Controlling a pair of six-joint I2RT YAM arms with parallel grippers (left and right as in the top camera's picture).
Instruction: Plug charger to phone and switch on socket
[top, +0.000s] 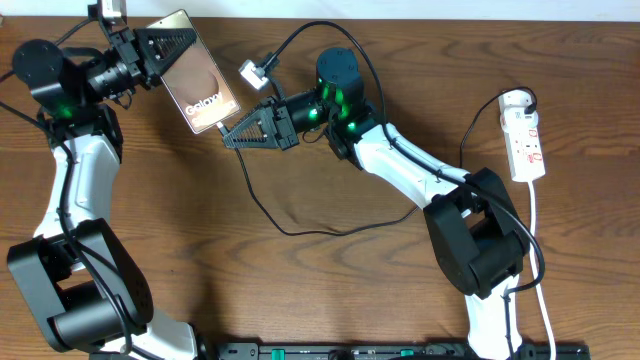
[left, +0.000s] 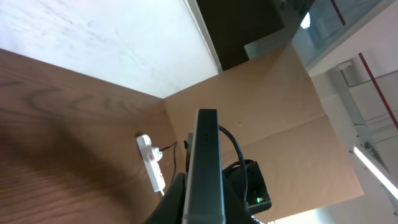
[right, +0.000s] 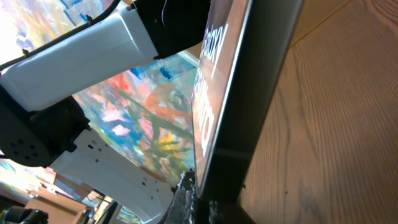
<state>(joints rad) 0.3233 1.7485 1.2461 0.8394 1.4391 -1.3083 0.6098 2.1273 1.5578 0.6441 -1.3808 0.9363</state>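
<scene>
Your left gripper (top: 178, 42) and right gripper (top: 236, 133) were black, each with ribbed triangular fingers. Just behind them, the left joint housing (top: 42, 70) and right joint housing (top: 338, 80) were round, black and lit green. A small pale camera block (top: 251, 72) sat beside the right gripper, a black cable (top: 310, 27) looping from it. Further back, white shells (top: 85, 170) covered the links, then bulky black elbow joints (top: 475, 240).

1 phone (top: 200, 85), 1 charger (top: 310, 233), 1 socket (top: 525, 140)
</scene>
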